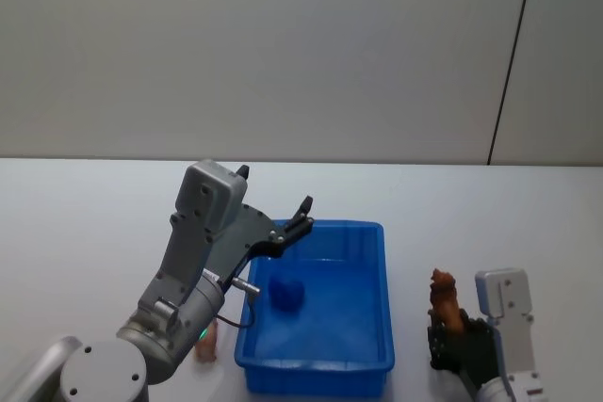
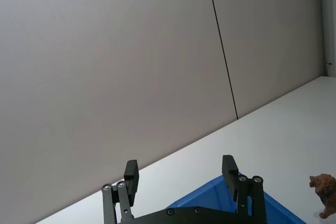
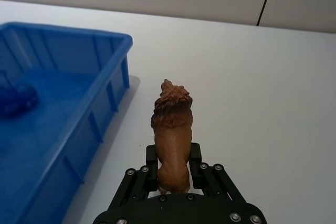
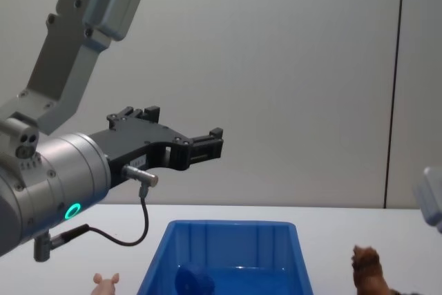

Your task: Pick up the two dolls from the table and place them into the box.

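The brown lion doll (image 3: 172, 124) is upright between the fingers of my right gripper (image 3: 173, 162), which is shut on its hindquarters. It is over the white table (image 1: 94, 214), just right of the blue box (image 1: 382, 261), and its head points away from me. The pink pig doll (image 1: 205, 345) lies on the table by the box's left front corner, also seen low in the chest view (image 4: 106, 281). My left gripper (image 1: 275, 189) hangs open and empty, raised above the box's left rear part (image 4: 183, 129).
A dark blue round thing (image 1: 287, 294) lies inside the box, left of centre. A grey wall with a dark vertical seam (image 1: 513, 54) stands behind the table. Bare tabletop extends to the far left and the far right.
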